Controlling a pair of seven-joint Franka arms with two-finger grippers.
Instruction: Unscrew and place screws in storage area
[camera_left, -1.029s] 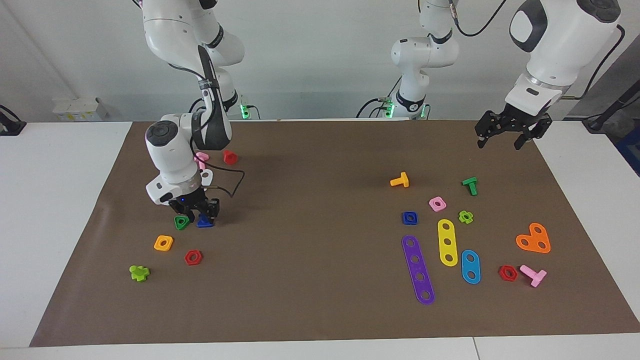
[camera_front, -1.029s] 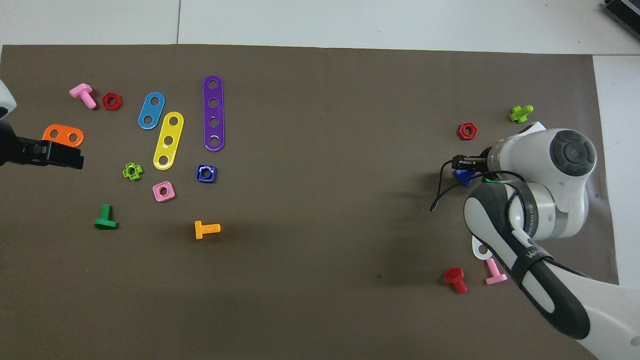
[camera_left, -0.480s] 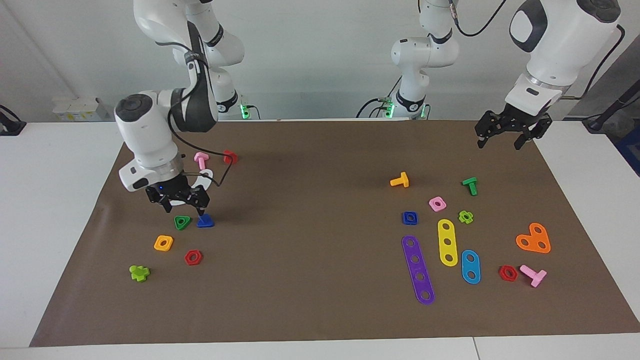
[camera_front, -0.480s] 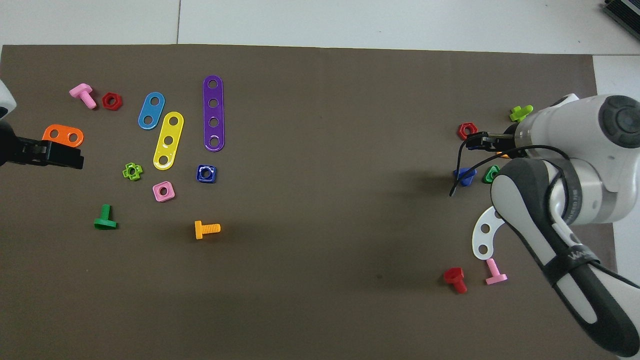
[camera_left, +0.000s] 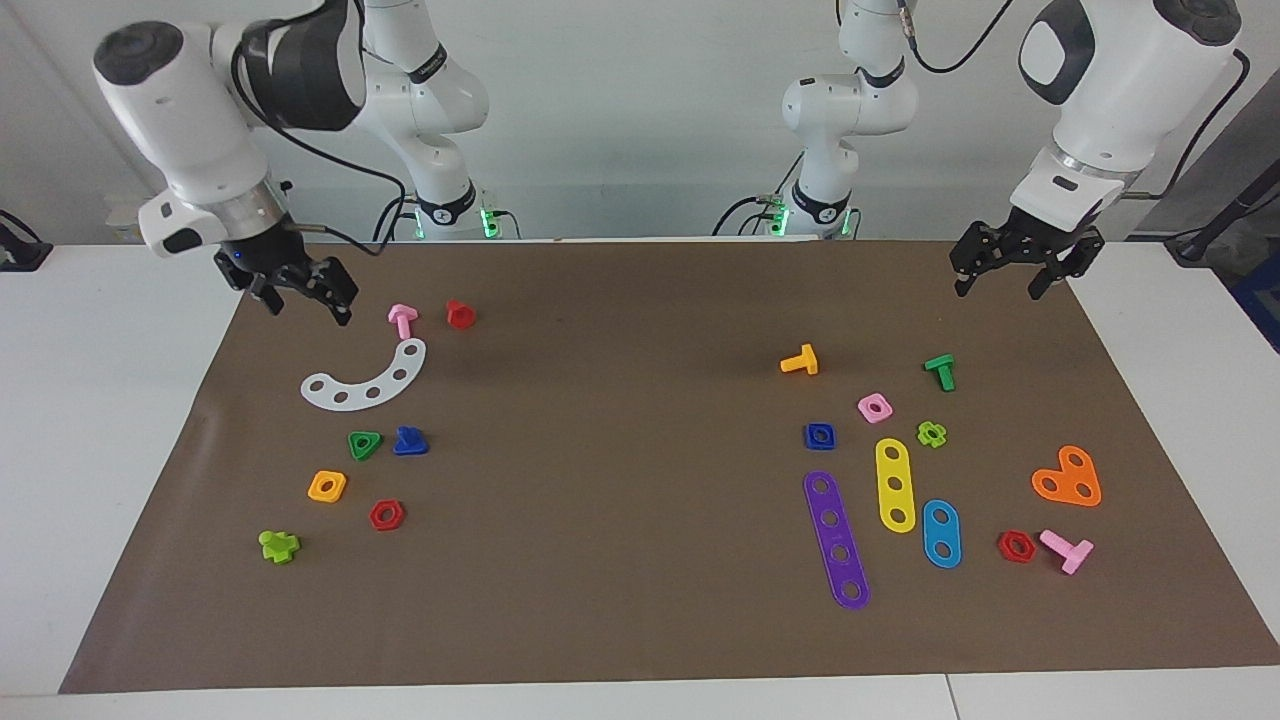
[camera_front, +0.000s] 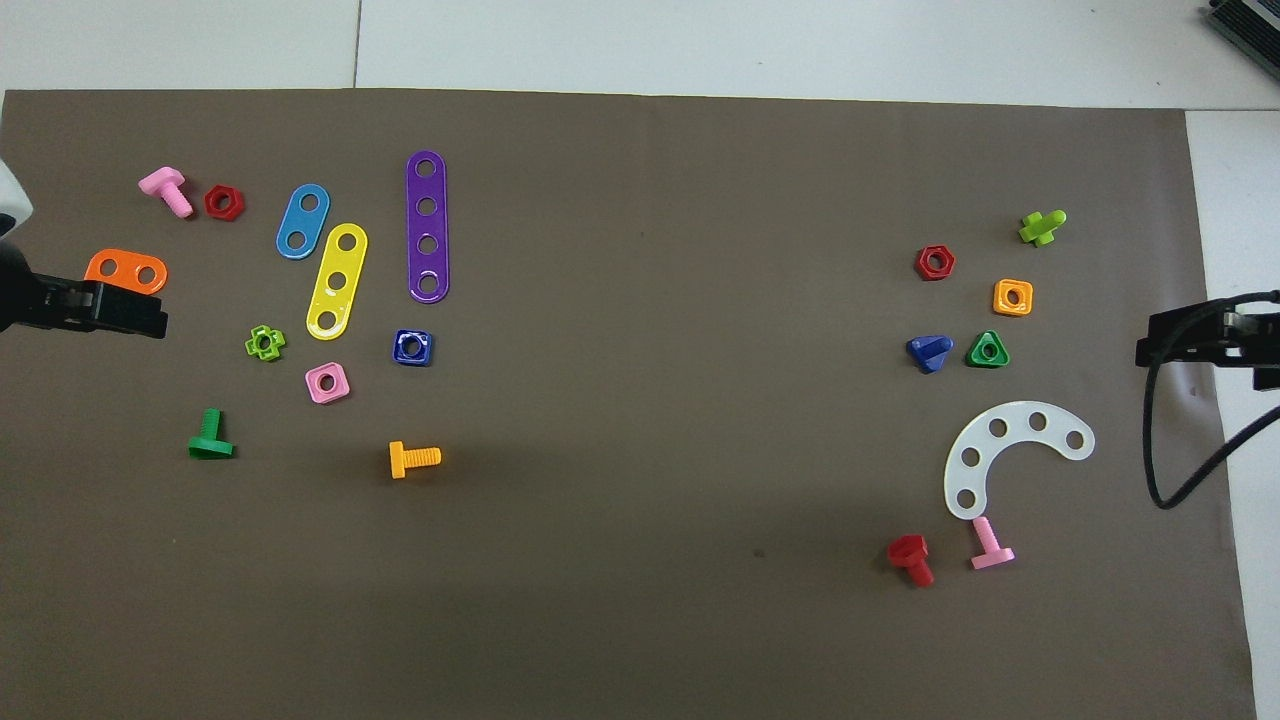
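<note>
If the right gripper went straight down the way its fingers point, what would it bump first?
Probably just the mat: the right gripper hangs over its edge, with no toy under it. Depth is hard to judge.

Pale wall (camera_left: 640, 120) — white table (camera_left: 110, 420) under a brown mat (camera_left: 640, 620).

Facing view high across table, looking at both robot bases at 12 o'clock, overhead view steep down from robots' end, half a turn apart, both sharing the whole brown mat (camera_left: 640, 620) (camera_front: 640, 620)
</note>
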